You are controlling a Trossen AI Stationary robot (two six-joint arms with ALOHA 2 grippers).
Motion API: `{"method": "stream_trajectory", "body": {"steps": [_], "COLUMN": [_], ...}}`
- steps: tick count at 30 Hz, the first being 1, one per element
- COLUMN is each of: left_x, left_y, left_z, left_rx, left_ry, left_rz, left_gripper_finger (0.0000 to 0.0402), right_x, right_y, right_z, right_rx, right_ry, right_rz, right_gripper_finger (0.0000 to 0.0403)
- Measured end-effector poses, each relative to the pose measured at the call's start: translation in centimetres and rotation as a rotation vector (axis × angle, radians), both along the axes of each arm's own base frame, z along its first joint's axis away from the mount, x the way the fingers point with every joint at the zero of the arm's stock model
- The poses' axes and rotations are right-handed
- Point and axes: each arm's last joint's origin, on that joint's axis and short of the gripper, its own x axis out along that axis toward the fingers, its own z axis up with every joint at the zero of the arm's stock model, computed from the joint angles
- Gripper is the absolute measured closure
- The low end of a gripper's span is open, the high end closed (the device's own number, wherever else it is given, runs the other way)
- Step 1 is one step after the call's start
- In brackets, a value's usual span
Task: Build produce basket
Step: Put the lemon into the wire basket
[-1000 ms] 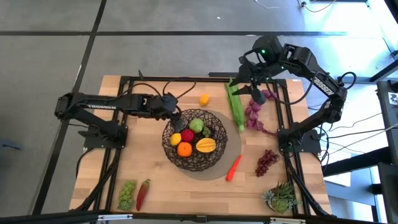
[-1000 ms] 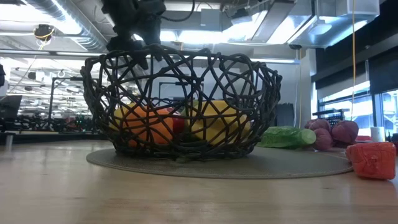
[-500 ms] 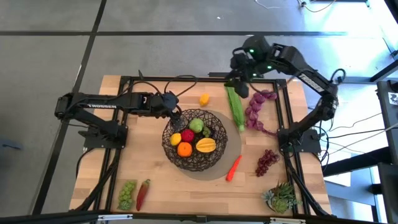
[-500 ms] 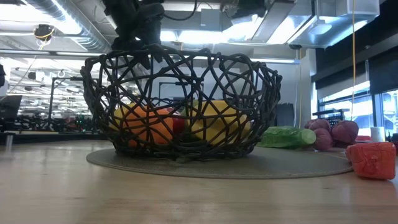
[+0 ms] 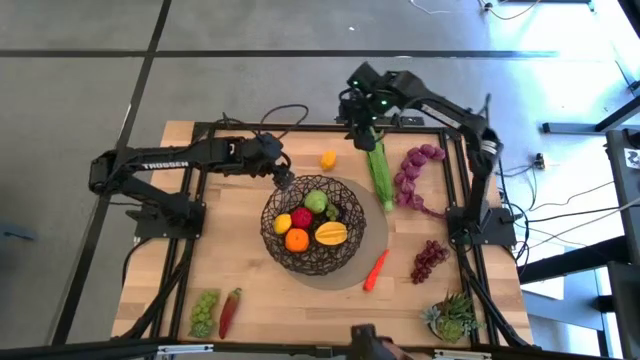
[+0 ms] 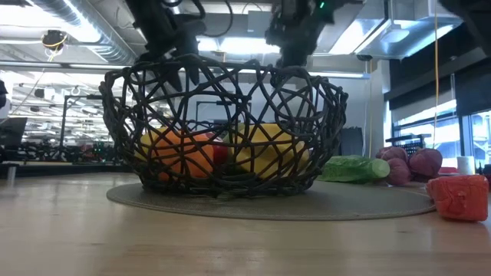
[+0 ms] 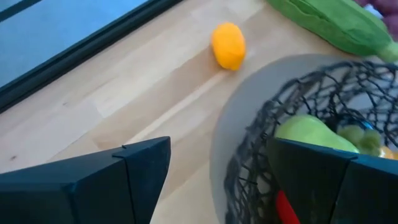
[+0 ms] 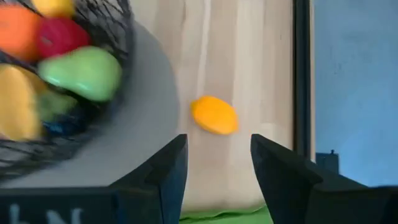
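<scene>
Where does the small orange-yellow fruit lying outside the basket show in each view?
High view: small orange-yellow fruit on the wood, beyond the basket.
Low view: not visible.
Left wrist view, beside the grey mat.
Right wrist view, beyond the right gripper.
Shared landmark: the basket.

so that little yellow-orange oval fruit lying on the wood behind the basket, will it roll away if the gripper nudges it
Probably yes. The small yellow-orange oval fruit looks smooth and rounded, lying loose on bare wood, so a nudge would likely roll or wobble it. Its surface looks slick, so it may squirt from the open right gripper unless pinched across the middle.
</scene>
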Motion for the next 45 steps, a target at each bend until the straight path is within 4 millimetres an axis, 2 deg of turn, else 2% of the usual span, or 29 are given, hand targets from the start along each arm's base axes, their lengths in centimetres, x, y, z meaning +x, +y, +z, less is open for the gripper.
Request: {"method": "stream_trajectory", "body": {"steps": [9,13,17,30,41,45], "left_x": [-0.5,-0.6,-0.6,-0.8,-0.9,-0.9], "left_y": [1.5,1.8,2.1,2.5,2.8,2.8], "left_z": [0.0,0.0,0.0,0.0,0.0,0.0], "left_rx": [-0.013,-0.035,-0.061,-0.059,-0.059,-0.059], "left_ry": [-0.013,-0.025,-0.033,-0.032,-0.032,-0.032], "left_rz": [0.077,0.092,0.081,0.091,0.101,0.1], "left_gripper_finger": [0.0147,0.0147,0.0145,0.0147,0.0149,0.0149], "right_x": [3.0,3.9,4.4,5.2,5.8,5.9], "right_y": [-2.3,-3.2,-3.6,-4.1,-4.1,-4.2], "right_z": [-6.3,-8.6,-10.8,-14.4,-14.6,-14.8], "right_rx": [-0.162,-0.241,-0.24,-0.206,-0.187,-0.141], "right_ry": [0.084,0.143,0.202,0.219,0.126,0.142], "right_rz": [0.374,0.451,0.496,0.602,0.623,0.522], "right_gripper_finger": [0.0226,0.0226,0.0226,0.0226,0.0226,0.0226]}}
